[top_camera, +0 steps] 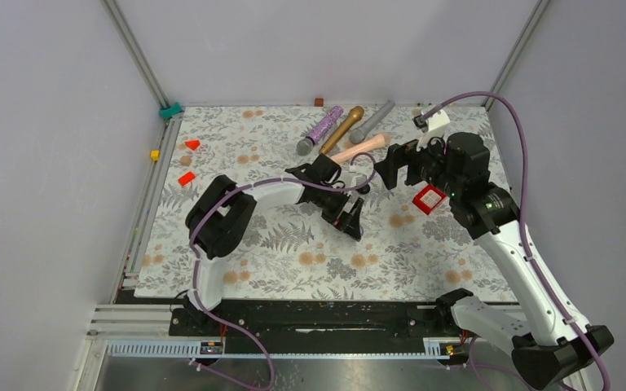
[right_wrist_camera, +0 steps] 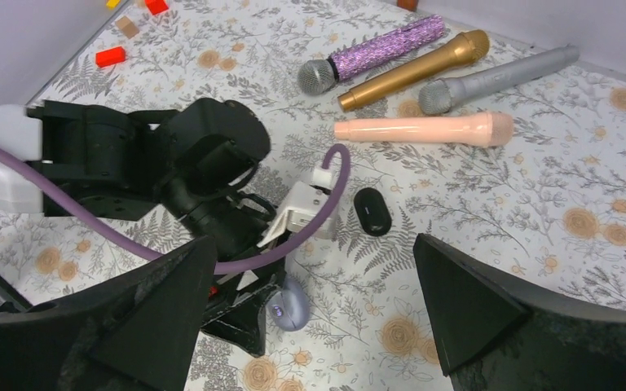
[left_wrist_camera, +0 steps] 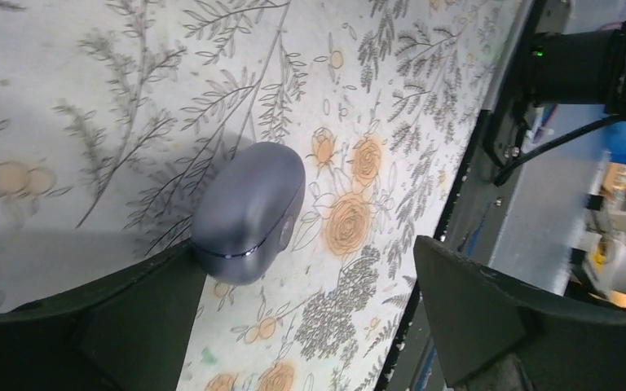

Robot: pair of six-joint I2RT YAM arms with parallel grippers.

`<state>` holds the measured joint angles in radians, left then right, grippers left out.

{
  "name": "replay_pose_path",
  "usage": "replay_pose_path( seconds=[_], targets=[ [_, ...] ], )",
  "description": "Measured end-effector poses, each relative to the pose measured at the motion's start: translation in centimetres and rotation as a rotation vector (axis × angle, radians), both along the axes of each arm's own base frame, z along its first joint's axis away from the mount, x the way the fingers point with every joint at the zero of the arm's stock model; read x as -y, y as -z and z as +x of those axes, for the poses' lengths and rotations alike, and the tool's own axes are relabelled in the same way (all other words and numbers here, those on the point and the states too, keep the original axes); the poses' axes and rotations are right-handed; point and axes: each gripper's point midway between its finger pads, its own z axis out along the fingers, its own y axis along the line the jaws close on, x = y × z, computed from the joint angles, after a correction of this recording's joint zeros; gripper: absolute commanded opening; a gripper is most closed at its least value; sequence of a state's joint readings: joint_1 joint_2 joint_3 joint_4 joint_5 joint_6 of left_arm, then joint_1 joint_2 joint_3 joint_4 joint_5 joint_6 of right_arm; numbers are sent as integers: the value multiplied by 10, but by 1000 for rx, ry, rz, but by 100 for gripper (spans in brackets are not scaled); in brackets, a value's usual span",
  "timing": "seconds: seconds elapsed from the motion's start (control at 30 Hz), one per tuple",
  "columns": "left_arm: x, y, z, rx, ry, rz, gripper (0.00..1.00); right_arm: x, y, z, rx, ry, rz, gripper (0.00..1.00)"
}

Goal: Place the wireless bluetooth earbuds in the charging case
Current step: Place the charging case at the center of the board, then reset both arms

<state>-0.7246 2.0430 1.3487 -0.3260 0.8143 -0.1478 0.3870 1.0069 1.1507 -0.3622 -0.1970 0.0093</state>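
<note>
Charging case (left_wrist_camera: 249, 212), closed, on mat (left_wrist_camera: 90, 81)

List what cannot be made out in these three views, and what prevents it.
1. Earbuds: none can be picked out in any view; too small or hidden.
2. Purple case: shut in the left wrist view, so its contents are hidden; in the top view the left arm covers it.
3. Black case: right wrist view, shut, so its contents are hidden.

- I see a lilac-grey oval charging case (left_wrist_camera: 249, 210), lid shut, lying flat near the middle of the table (top_camera: 293, 261).
- A black oval case (right_wrist_camera: 372, 210), also shut, lies apart, nearer the far edge.
</note>
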Motion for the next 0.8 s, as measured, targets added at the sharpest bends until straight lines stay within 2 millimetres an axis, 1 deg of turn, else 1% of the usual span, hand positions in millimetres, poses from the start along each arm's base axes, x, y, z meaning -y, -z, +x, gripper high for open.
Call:
replay_pose_path(
  seconds=[0.07,0.1,0.17,0.23,0.33,0.37,0.43,0.5,0.57,0.6,0.63,0.67,0.7,0.73,0.77,0.8],
  targets=[
    [-7,-4,6,57,-10,30,99,5,-2,0,10,22,-6,99],
    [-12,-9,12,100,-25,46,99,8,-4,0,17,37,-14,99],
    [-22,-24,29,204,-60,68,99,19,-11,3,48,84,-42,100],
    [-32,-45,46,303,-98,76,99,30,-21,5,88,133,-71,99],
    [-50,-89,77,495,-164,76,99,49,-39,6,160,204,-118,100],
    [-55,-102,84,544,-181,73,99,54,-44,5,183,222,-133,100],
    [-70,-138,99,664,-225,65,99,65,-53,1,227,248,-168,99],
    [-89,-171,107,751,-267,47,98,71,-61,-5,267,254,-194,100],
    [-120,-210,114,846,-327,29,99,78,-67,-17,310,248,-214,99],
    [-138,-229,115,900,-364,20,99,82,-68,-26,330,248,-219,99],
    [-162,-253,114,974,-419,13,99,86,-69,-35,344,250,-218,99],
    [-187,-276,108,1047,-483,16,99,90,-70,-44,361,255,-213,99],
    [-209,-298,97,1115,-540,21,99,94,-72,-53,382,262,-202,100],
    [-222,-316,86,1167,-576,17,99,99,-73,-62,402,271,-190,99],
    [-235,-339,72,1239,-622,2,98,104,-75,-73,422,283,-176,100],
    [-247,-357,59,1303,-668,-9,99,110,-79,-83,445,296,-157,100]
  ],
)
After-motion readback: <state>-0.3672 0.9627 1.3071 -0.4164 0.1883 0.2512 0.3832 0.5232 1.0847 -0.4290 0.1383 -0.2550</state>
